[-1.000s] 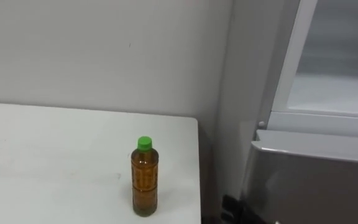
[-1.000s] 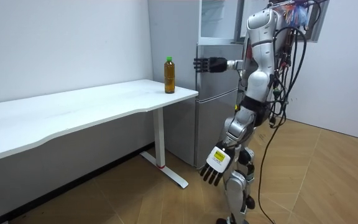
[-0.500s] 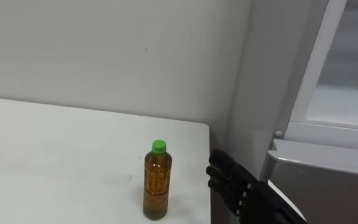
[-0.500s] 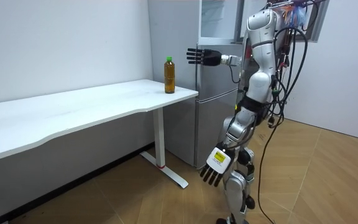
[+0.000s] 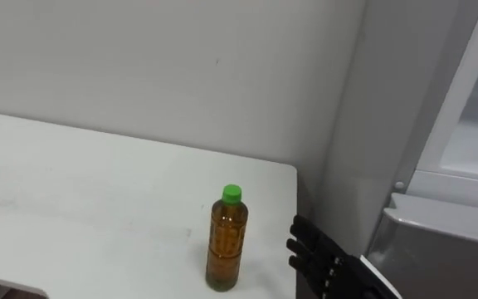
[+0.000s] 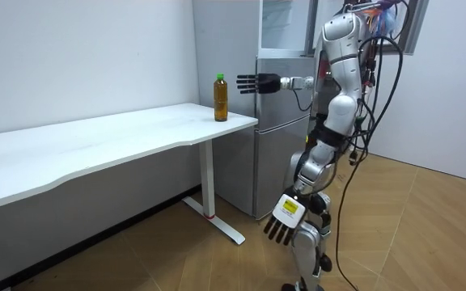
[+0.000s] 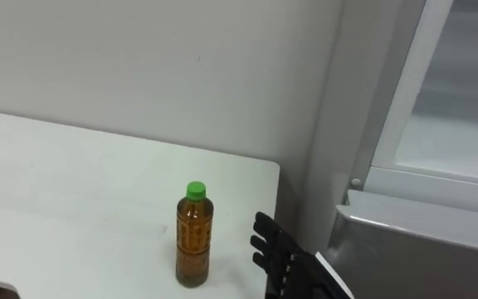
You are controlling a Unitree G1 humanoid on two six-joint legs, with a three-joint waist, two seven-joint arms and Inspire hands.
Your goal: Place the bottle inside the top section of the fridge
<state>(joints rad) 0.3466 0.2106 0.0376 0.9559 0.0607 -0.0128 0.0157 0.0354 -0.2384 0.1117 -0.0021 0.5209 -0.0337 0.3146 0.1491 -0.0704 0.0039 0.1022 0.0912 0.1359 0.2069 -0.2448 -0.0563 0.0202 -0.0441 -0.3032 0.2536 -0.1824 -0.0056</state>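
Where the white table (image 5: 73, 191) enters from the eye view's left, its far left end is cut by the frame and only a corner of its near edge shows at lower left; the plain wall (image 5: 181, 66) runs behind it; the bottle (image 5: 226, 241) stands upright on the table near the right-hand end, green cap on, amber liquid inside, label print too small to read; nothing touches it. Just beside it on the right, with a clear gap between, the right hand (image 5: 318, 257) is held at about the bottle's lower half, dark fingers straight and spread apart toward the wall, holding nothing; its thumb is hard to make out and the wrist and forearm are cut off by the lower edge. Further right stands the fridge (image 5: 446, 241); the grey lower door shows its top and part of its front only; the upper compartment (image 7: 446, 124) shows a pale interior behind a white frame, cut by the top and right edges, and what it holds cannot be made out. Room view: robot stands upright in front of the fridge by the table's end, right arm raised level toward the bottle; left hand (image 6: 284, 220) hangs low by the leg, fingers loose and pointing down, empty.
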